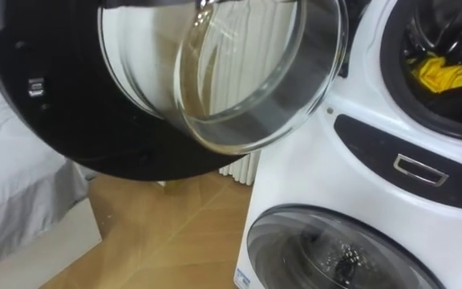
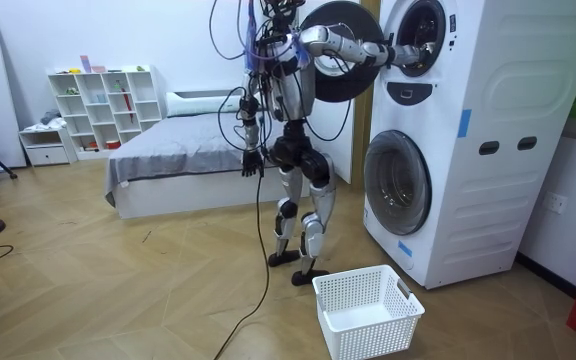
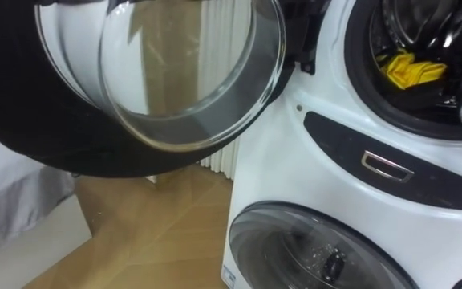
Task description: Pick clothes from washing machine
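**A:** Left eye view?
**B:** A yellow cloth (image 1: pixel 443 74) lies inside the upper drum (image 1: pixel 395 80). The round door (image 1: pixel 54 96) stands open.
**A:** Room view?
**B:** The right hand (image 2: pixel 404 52) is at the drum's mouth. The left hand (image 2: pixel 251 162) hangs by the hip. A white basket (image 2: pixel 368 310) sits near the feet.
**A:** Right eye view?
**B:** The arm enters beside the cloth. The left hand is not holding anything, but I cannot tell whether the right hand is grasping.

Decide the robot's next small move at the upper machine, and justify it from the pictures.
Probably lower the right hand onto the yellow cloth and close on it. The upper door stands swung open, the cloth lies in the drum, and the right arm reaches into that opening with the hand near the cloth. The white basket waits on the floor.
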